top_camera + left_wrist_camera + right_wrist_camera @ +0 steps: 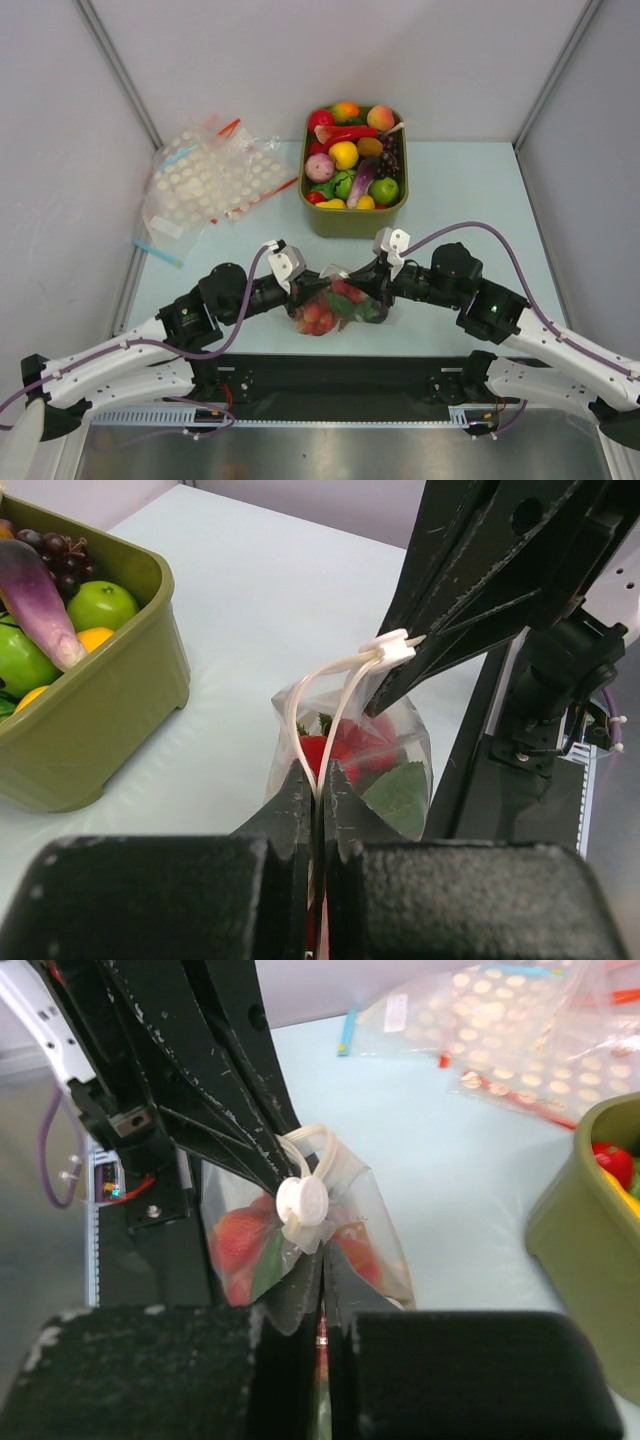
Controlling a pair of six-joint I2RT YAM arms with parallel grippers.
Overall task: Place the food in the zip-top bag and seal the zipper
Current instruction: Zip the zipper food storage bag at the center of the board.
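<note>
Bag [340, 305]: hung between your two claws, food [345, 742] inside.
Left claw [318, 785]: clenched on the drawstring [330, 685].
Right claw [322, 1265]: clenched on its other end.

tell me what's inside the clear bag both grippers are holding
Red toy fruits and a green leafy piece show through the drawstring bag. In the wrist views the left gripper and right gripper cover its lower part.
</note>
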